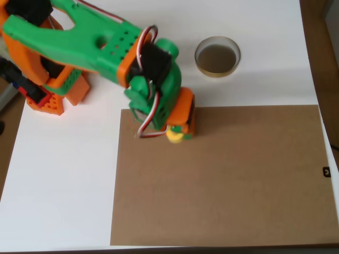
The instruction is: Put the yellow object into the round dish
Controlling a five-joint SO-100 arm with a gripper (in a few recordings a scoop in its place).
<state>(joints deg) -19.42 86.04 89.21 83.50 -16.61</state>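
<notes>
Seen from overhead, a green and orange arm (100, 45) reaches from the upper left over a white tabletop (58, 174). Its hand (177, 131) sits on the yellow object (174, 135) at the top edge of a brown board (222, 180); whether the fingers are clamped on it cannot be told. The round dish (217, 56) stands well apart, up and right.

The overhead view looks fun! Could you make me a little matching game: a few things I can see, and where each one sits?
Things:
1. yellow object
2. round dish
3. brown board
4. arm's orange base

Places:
A. upper left of the picture
B. on the white table, above the board
C. at the gripper, near the board's top edge
D. lower right of the table

Pairs: 1-C, 2-B, 3-D, 4-A
</notes>
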